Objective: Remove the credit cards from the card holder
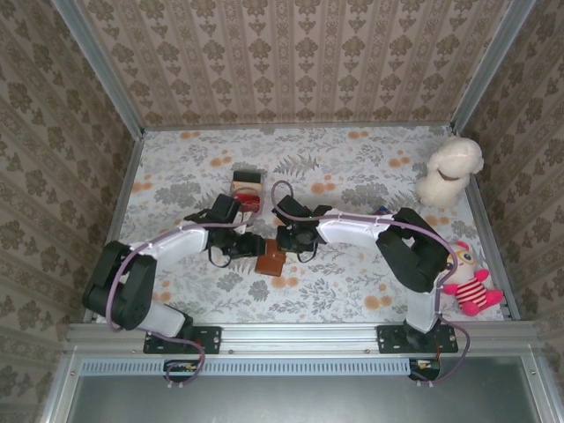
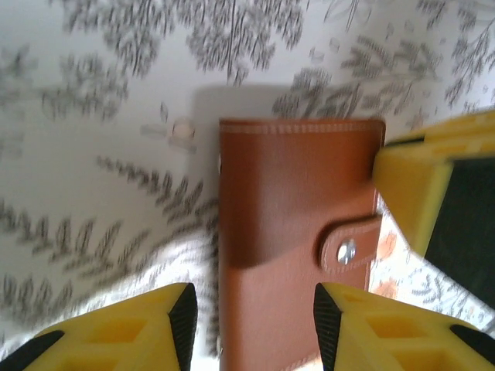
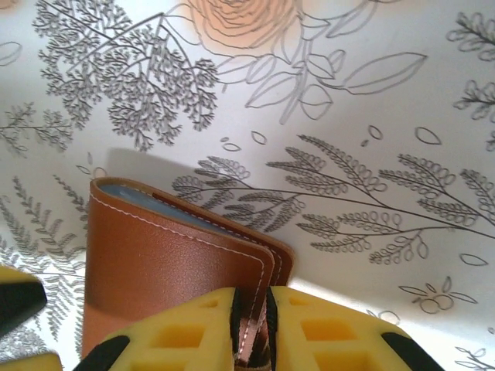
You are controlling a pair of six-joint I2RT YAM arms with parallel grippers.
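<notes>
I am pinching the free edge of the small brown leather card holder (image 3: pixel 170 263) between the yellow fingers of my right gripper (image 3: pixel 251 313), which is clamped onto its cover. My left gripper (image 2: pixel 255 309) is hovering over the holder's snap-tab face with its fingers spread apart. The holder is lying on the floral-patterned tabletop (image 1: pixel 352 282) between my two wrists, with grey-blue lining peeking out at one edge.

Jaws flank the card holder (image 1: pixel 271 262), striped box (image 1: pixel 248 189) behind — table (image 1: pixel 352 282) on its near side lies open.
</notes>
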